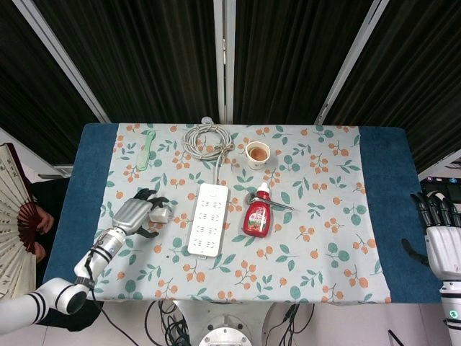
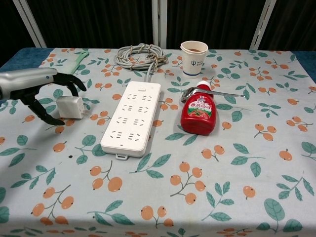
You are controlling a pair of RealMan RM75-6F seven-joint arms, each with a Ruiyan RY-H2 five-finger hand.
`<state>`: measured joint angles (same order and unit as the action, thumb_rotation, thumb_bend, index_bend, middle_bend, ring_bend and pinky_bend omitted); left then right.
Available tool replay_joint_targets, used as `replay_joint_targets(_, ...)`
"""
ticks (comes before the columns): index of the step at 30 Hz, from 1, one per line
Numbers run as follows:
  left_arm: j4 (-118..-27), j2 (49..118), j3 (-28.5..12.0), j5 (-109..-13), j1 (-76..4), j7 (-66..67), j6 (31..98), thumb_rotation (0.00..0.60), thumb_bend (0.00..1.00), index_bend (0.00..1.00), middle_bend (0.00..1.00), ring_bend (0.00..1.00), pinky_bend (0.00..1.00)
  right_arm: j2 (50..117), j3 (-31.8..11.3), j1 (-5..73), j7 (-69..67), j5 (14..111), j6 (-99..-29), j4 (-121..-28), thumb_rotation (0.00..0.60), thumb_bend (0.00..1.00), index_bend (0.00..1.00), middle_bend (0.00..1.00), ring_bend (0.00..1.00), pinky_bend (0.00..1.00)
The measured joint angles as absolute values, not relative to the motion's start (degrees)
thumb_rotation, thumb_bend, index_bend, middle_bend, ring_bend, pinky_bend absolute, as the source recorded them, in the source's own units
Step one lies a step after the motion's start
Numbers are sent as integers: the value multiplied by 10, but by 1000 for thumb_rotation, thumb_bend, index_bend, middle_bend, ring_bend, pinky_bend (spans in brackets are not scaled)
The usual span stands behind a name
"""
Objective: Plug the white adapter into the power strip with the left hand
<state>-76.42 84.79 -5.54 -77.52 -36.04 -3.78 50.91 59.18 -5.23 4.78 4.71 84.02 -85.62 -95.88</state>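
**Left hand reaches round the adapter beside the strip**

The left hand (image 2: 42,89) curls its dark fingers (image 2: 74,81) round the white adapter (image 2: 70,107), not yet gripping it, just at 9 o'clock of the power strip (image 2: 132,117). The right hand (image 1: 441,238) hangs released off the table's 3 o'clock edge, fingers apart, holding nothing. A paper cup (image 2: 193,58) at 12 o'clock holds brown liquid. A ketchup bottle (image 2: 199,111) lies at 3 o'clock of the strip, a spoon (image 2: 210,92) touching its cap. The coiled cable (image 2: 140,55) and a green comb (image 2: 76,61) lie far behind.
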Motion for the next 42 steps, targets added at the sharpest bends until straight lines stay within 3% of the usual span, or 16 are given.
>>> replay_joint_targets(6, -724, 890, -59, -784, -343, -39, 574, 600, 152, 337, 364, 219, 133, 591, -52, 48, 47, 844, -856, -960, 600, 177, 0, 65, 0, 0)
replay_joint_targets(16, -682, 916, -53, -793, -332, -88, 581, 600, 165, 385, 396, 245, 164, 589, -50, 45, 46, 848, -861, -961, 600, 175, 0, 64, 0, 0)
replay_joint_targets(28, -627, 943, -47, -806, -329, -137, 585, 600, 264, 422, 425, 265, 171, 588, -49, 40, 48, 849, -866, -964, 600, 173, 0, 65, 0, 0)
replay_joint_targets(36, -610, 946, -45, -827, -335, -174, 590, 600, 384, 552, 586, 389, 228, 589, -49, 38, 51, 850, -868, -967, 600, 173, 0, 65, 0, 0)
replay_joint_targets(42, -638, 903, -42, -839, -353, -150, 573, 600, 417, 568, 609, 408, 227, 590, -49, 37, 48, 851, -870, -964, 600, 174, 0, 65, 0, 0)
